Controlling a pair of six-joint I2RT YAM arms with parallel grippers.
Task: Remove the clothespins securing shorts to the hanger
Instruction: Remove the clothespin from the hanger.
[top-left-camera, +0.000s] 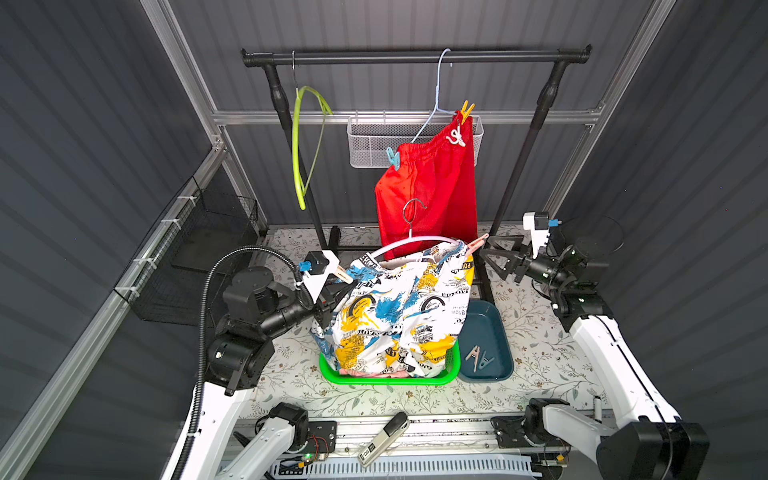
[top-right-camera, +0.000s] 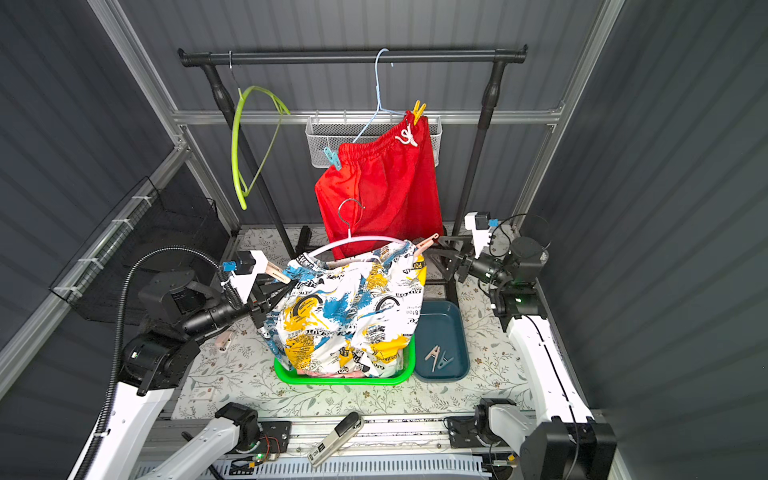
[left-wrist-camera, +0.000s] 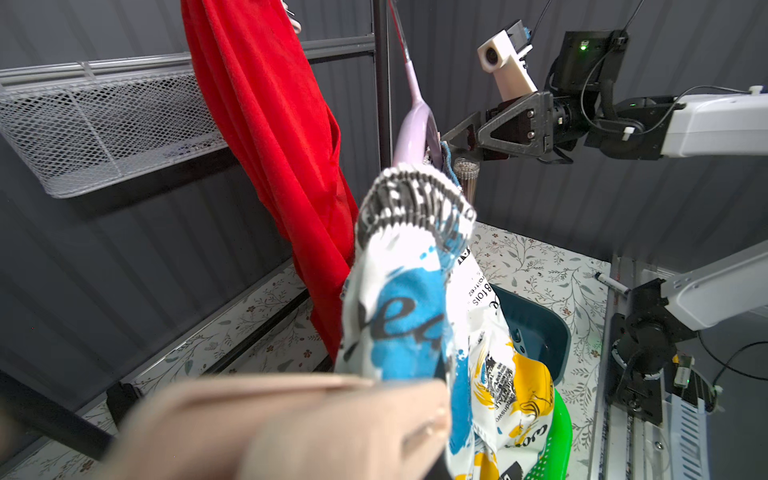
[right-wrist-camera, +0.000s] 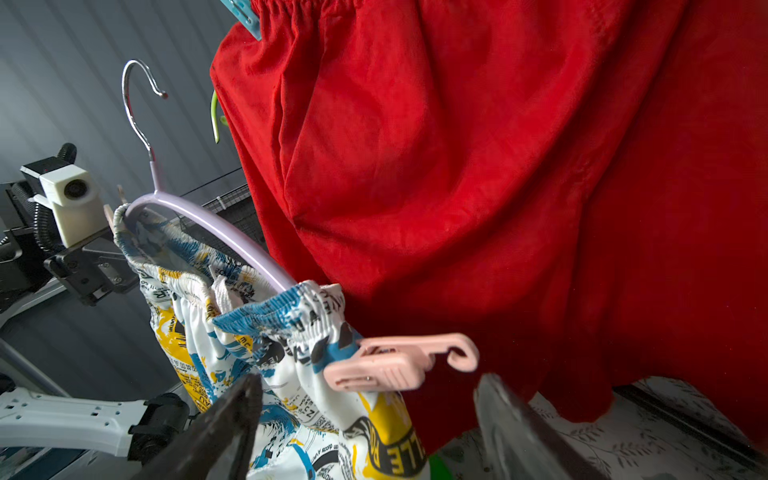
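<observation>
White shorts (top-left-camera: 399, 307) with blue-yellow print hang from a lilac hanger (top-left-camera: 411, 243) whose hook rests on nothing. My left gripper (top-left-camera: 330, 291) is shut on the fabric just below the beige-pink clothespin (left-wrist-camera: 291, 415) at the hanger's left end. A pink clothespin (right-wrist-camera: 386, 365) still clamps the waistband at the right end. My right gripper (right-wrist-camera: 368, 386) stands open just short of it, one finger on each side. Red shorts (top-left-camera: 428, 187) hang behind on a pale blue hanger (top-left-camera: 436, 95), pinned by a light blue clothespin (top-left-camera: 392, 158) and a yellow clothespin (top-left-camera: 466, 111).
The printed shorts' hem sags into a green basket (top-left-camera: 386, 380) over something pale pink. Beside it, a teal tray (top-left-camera: 494, 332) holds loose clothespins (top-left-camera: 478, 359). An empty green hanger (top-left-camera: 297, 145) hangs on the black rail (top-left-camera: 415, 56). A white mesh basket (top-left-camera: 365, 141) sits behind; another clothespin (top-right-camera: 224, 338) lies on the table.
</observation>
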